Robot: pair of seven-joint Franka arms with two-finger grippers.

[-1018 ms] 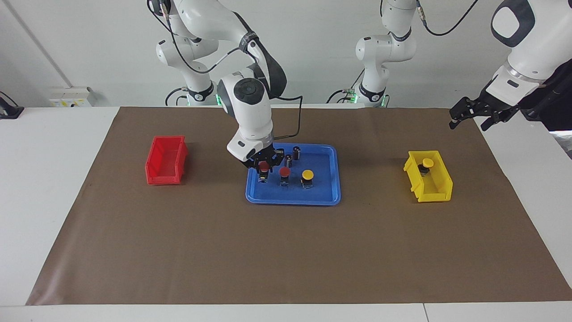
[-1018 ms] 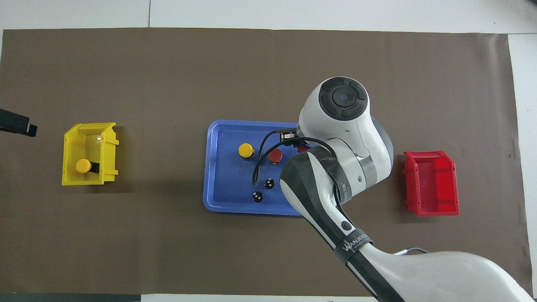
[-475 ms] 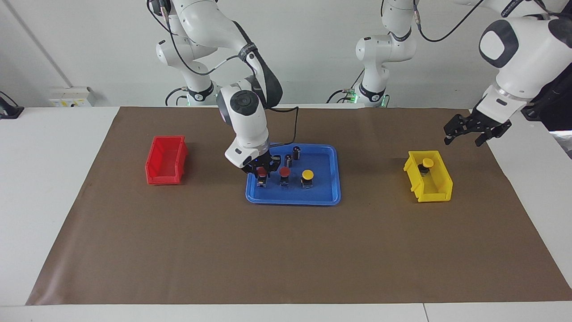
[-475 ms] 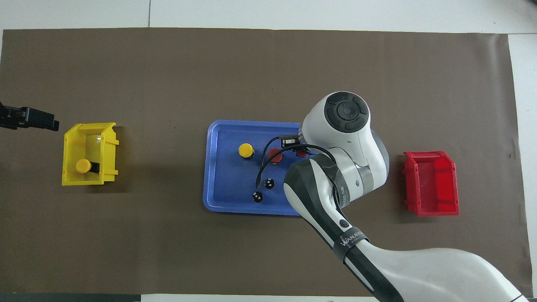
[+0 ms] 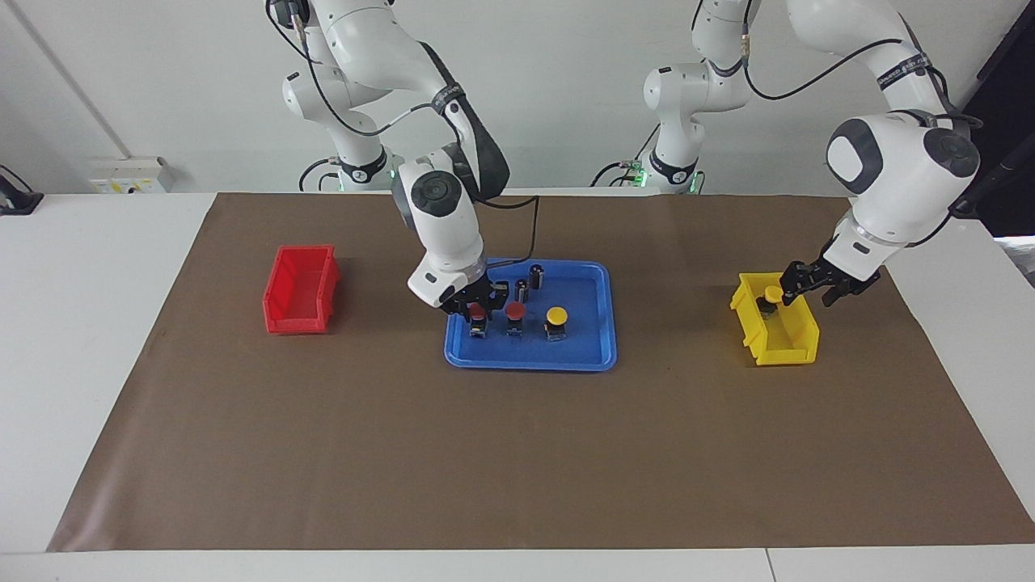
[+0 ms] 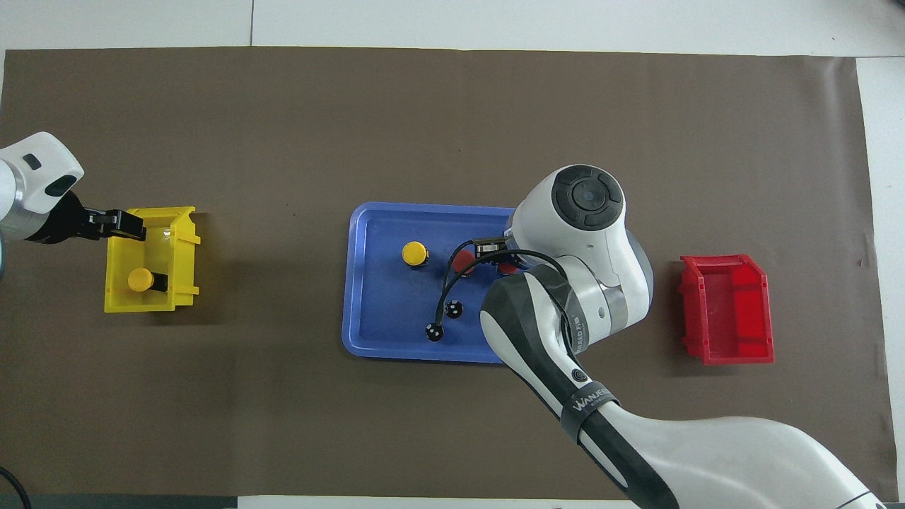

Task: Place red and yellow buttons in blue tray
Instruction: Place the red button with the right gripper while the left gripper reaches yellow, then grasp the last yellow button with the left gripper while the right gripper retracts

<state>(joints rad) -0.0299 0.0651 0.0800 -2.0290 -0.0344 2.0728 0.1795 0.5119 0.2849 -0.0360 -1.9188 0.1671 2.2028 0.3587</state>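
The blue tray (image 5: 530,361) (image 6: 360,283) lies mid-table. In it stand a yellow button (image 5: 555,314) (image 6: 414,253) and two red buttons. One red button (image 5: 515,311) (image 6: 463,263) stands free. My right gripper (image 5: 475,307) is letting go of the other red button (image 5: 478,310), whose base rests on the tray floor; the wrist hides this in the overhead view. Another yellow button (image 5: 774,294) (image 6: 140,280) sits in the yellow bin (image 5: 788,343) (image 6: 180,283). My left gripper (image 5: 802,289) (image 6: 134,226) is coming down over that bin's rim, still short of the button's cap.
Two dark capless cylinders (image 5: 536,275) (image 6: 453,309) stand in the tray, nearer the robots than the buttons. A red bin (image 5: 301,291) (image 6: 728,311) sits toward the right arm's end. A brown mat (image 5: 517,453) covers the table.
My left arm swung in from the table's end and came down toward the yellow bin. The right gripper sank slightly with the red button onto the tray.
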